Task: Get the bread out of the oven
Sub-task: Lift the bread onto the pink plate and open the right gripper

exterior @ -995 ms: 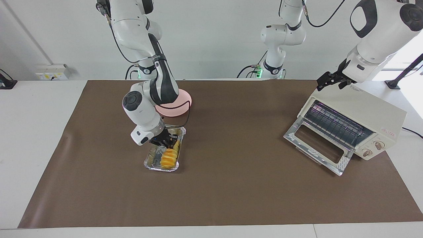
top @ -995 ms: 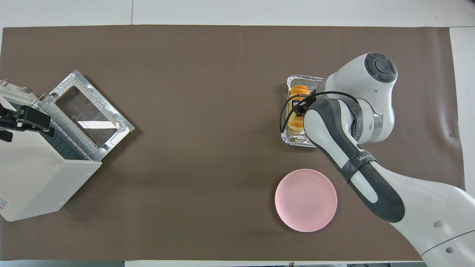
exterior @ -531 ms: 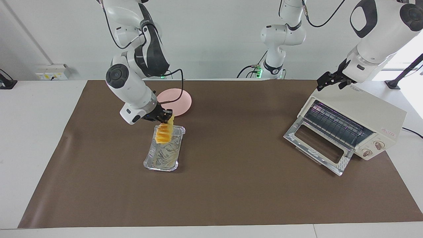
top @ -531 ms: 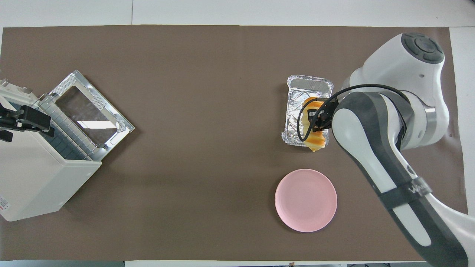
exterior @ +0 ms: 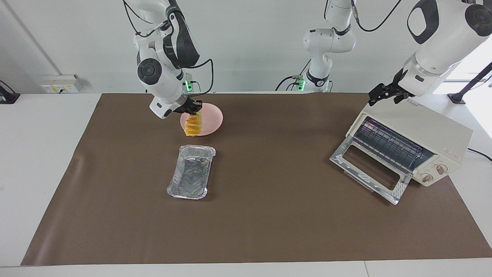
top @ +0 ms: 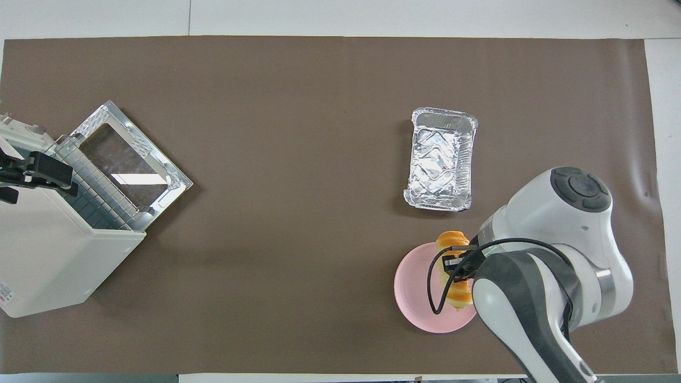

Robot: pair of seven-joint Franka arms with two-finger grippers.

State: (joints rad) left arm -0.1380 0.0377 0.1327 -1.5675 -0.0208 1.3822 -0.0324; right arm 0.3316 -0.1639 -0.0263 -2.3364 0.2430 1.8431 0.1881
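My right gripper [exterior: 193, 110] is shut on the middle of the golden ridged bread [exterior: 191, 125], which hangs from it in the air over the pink plate [exterior: 212, 119]. In the overhead view the bread [top: 450, 242] lies over the plate [top: 412, 290] under the right gripper [top: 461, 264]. The cream-white oven [exterior: 426, 129] stands at the left arm's end of the table with its glass door [exterior: 368, 169] dropped open and its wire rack [exterior: 388, 144] bare. My left gripper [exterior: 378, 96] waits over the oven's top edge, as the overhead view [top: 33, 170] also shows.
The silver foil tray [exterior: 191, 172] lies with nothing in it on the brown mat, farther from the robots than the plate; it also shows in the overhead view [top: 440, 159]. The oven [top: 48, 250] and its open door [top: 125, 157] take up the mat's corner.
My right gripper has lifted the bread out of the foil tray and carried it toward the robots, to above the pink plate. The left arm has not moved.
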